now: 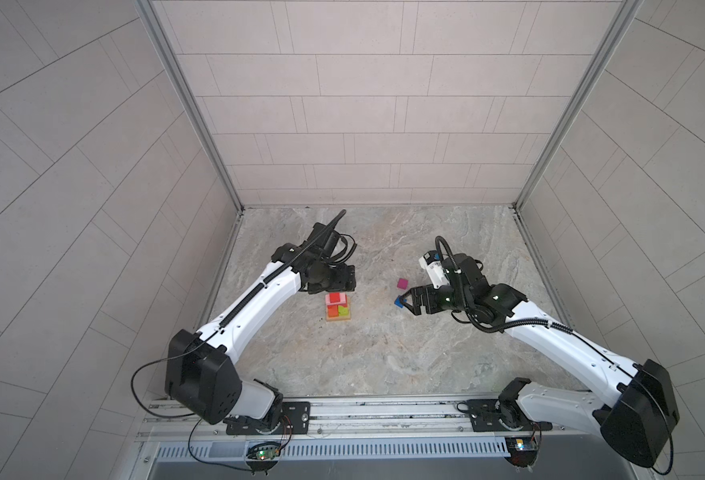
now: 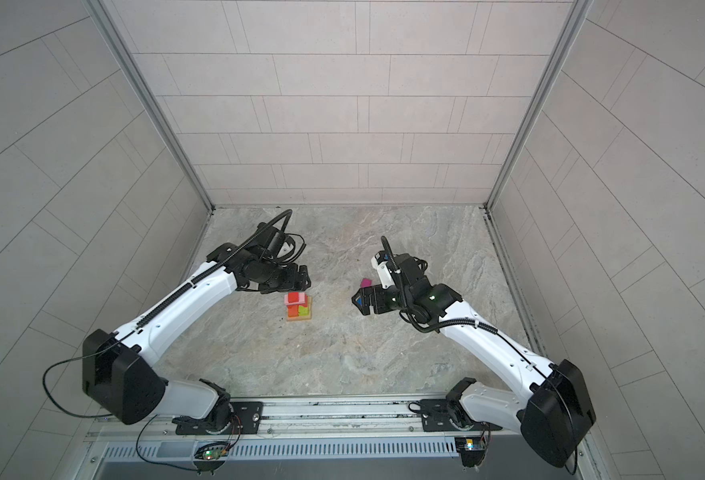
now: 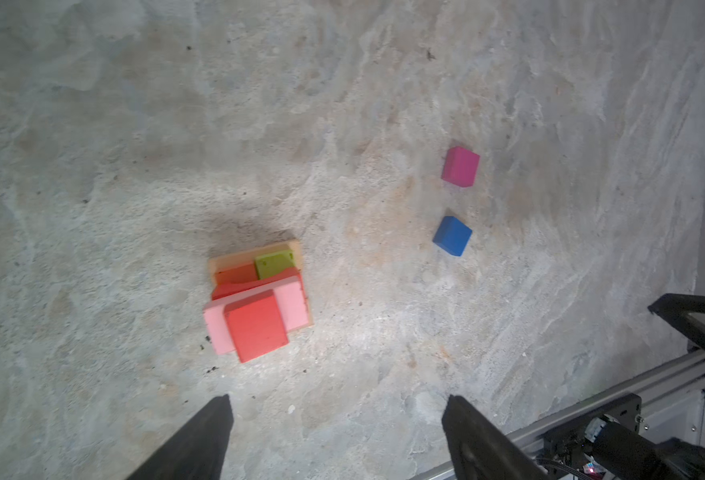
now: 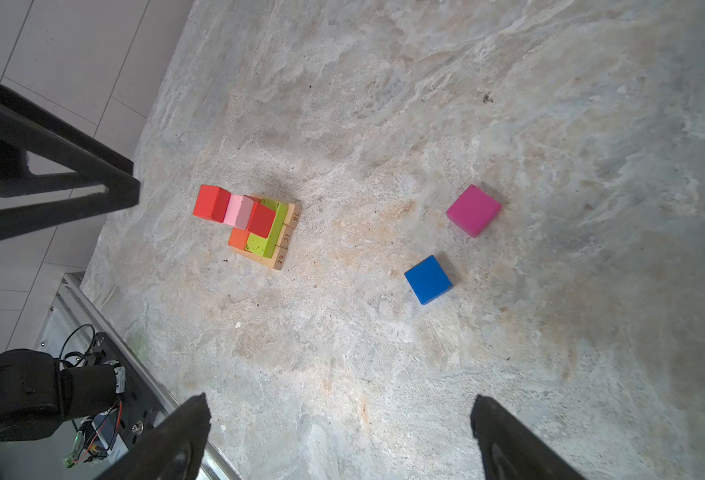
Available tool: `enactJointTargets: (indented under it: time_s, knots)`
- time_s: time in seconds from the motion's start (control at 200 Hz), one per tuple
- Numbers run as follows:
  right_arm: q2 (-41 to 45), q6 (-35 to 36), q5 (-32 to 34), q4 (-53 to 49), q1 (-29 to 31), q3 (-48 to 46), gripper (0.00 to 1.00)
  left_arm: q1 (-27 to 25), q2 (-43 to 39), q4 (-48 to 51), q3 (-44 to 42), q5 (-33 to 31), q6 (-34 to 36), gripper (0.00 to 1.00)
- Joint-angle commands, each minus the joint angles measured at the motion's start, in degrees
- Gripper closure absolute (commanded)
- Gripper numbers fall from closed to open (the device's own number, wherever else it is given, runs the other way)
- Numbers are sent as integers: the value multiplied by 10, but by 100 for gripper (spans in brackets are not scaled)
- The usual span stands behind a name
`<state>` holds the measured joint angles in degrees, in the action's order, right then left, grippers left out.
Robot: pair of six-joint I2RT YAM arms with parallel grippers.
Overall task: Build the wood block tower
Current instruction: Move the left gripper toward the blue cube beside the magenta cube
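Observation:
The tower (image 1: 337, 308) (image 2: 298, 308) stands left of the table's middle: tan bars (image 4: 286, 237) lowest, then an orange oblong (image 4: 237, 239) and a lime oblong (image 4: 268, 235), a red arch (image 4: 261, 219), a pink oblong (image 3: 296, 302) and a red cube (image 3: 256, 325) on top. A blue cube (image 1: 398, 302) (image 4: 428, 279) and a magenta cube (image 1: 402, 283) (image 4: 473, 210) lie loose to the right. My left gripper (image 1: 344, 286) (image 3: 337, 405) hangs open and empty just behind the tower. My right gripper (image 1: 405, 303) (image 4: 339, 402) is open and empty, hovering by the blue cube.
Tiled walls with metal corner posts (image 1: 201, 124) close in the back and both sides. A metal rail (image 1: 384, 411) carrying both arm bases runs along the front edge. Bare marbled tabletop (image 1: 384, 353) lies in front of the blocks.

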<state>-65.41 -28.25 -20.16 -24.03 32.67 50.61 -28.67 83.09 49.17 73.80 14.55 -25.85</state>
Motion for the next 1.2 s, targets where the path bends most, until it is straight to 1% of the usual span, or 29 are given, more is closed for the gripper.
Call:
enactJointTargets:
  time_s: [0.0,0.095,0.245,0.45,0.54,0.625,0.766,0.811,0.911,0.966,1.006,1.191]
  knots:
    - [30,9,-2,-20,-14,-9,1,-34,30,-22,31,-10,11,15]
    - [49,6,-14,-29,-35,-21,1,-60,62,-29,60,-20,19,16]
    - [80,5,-32,-40,-64,-41,1,-92,125,-29,115,-28,28,21]
    - [111,10,-52,-65,-100,-57,1,-138,210,-20,180,-71,43,22]
    - [124,12,-63,-72,-116,-65,1,-147,246,-17,204,-79,42,24]
    - [132,17,-72,-77,-126,-69,1,-155,278,-13,229,-86,40,29]
    - [140,18,-75,-84,-135,-74,1,-168,334,-3,274,-104,33,30]
    - [142,19,-78,-85,-138,-74,1,-174,352,6,291,-113,32,33]
    - [144,21,-82,-91,-143,-73,1,-182,390,23,322,-138,20,34]
    - [144,22,-83,-92,-145,-72,1,-184,405,28,332,-139,16,34]
    - [145,23,-84,-94,-146,-72,1,-186,413,30,337,-140,13,37]
    - [144,25,-86,-95,-151,-73,1,-201,431,29,343,-156,5,38]
